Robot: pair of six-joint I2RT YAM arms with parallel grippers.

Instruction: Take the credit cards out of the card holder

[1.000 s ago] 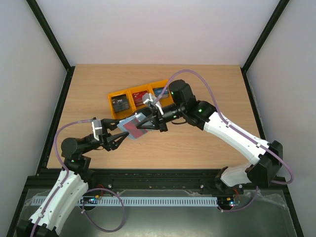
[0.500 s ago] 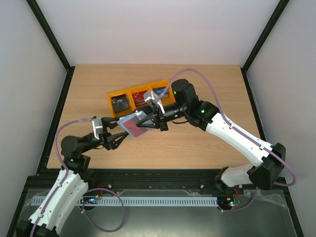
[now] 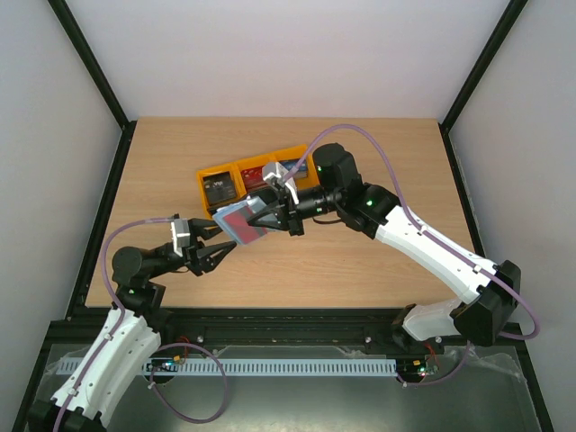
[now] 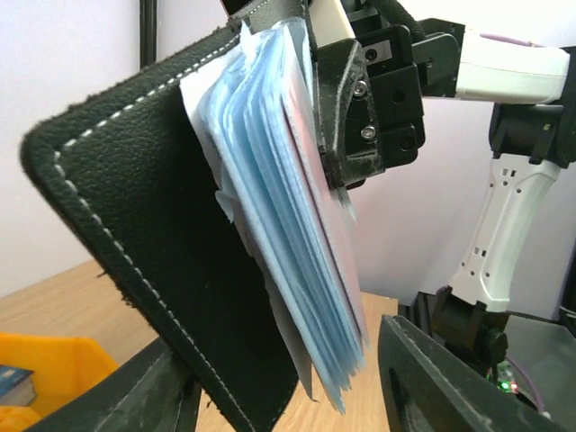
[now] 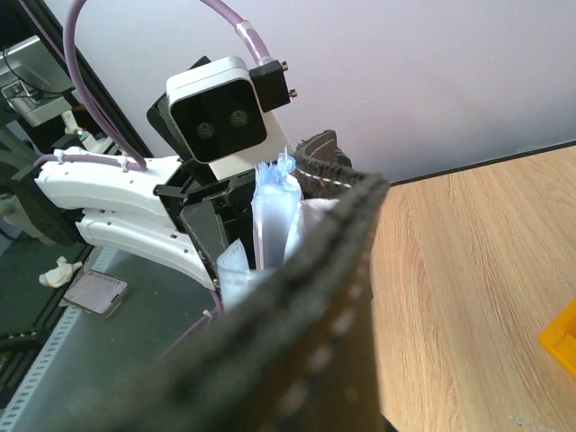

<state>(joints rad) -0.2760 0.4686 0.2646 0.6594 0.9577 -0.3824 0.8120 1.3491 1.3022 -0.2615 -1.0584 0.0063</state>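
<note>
The card holder [image 4: 135, 225] is held up near the yellow bins [image 3: 219, 171], clamped in the right tool [image 3: 277, 209]. The left tool [image 3: 219, 253] is spread apart. Only the red credit card [image 3: 239, 228] should be pinched at its edge and pulled out straight.

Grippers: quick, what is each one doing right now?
Left gripper: open, fingers either side of the card holder, not gripping it.
Right gripper: closed, holding the card holder up.

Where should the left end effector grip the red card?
Pinch the exposed edge of the red card, coming from the left arm's side: the right end effector clamps the card holder at its far end, leaving that edge facing the left end effector.
</note>
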